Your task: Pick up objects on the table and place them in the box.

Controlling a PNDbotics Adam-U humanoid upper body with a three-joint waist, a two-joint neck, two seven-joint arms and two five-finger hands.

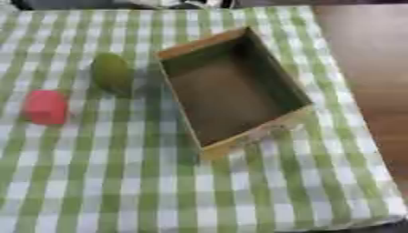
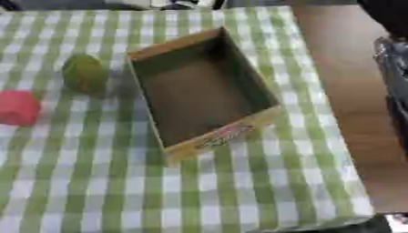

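Observation:
An open cardboard box (image 1: 293, 114) stands askew in the middle of the table, and I see nothing inside it. A green rounded object (image 1: 111, 72) lies just left of the box's far corner, apart from it. Farther left, near the view's edge, sits a red blocky object (image 1: 45, 107). A black and silver part of my right arm (image 2: 392, 57) runs down the right edge of the right eye view, off to the side of the cloth. Neither hand shows in either view.
A green and white checked cloth (image 1: 119, 182) covers the table. Its right edge (image 2: 334, 136) borders brown tabletop. Dark things stand beyond the far edge.

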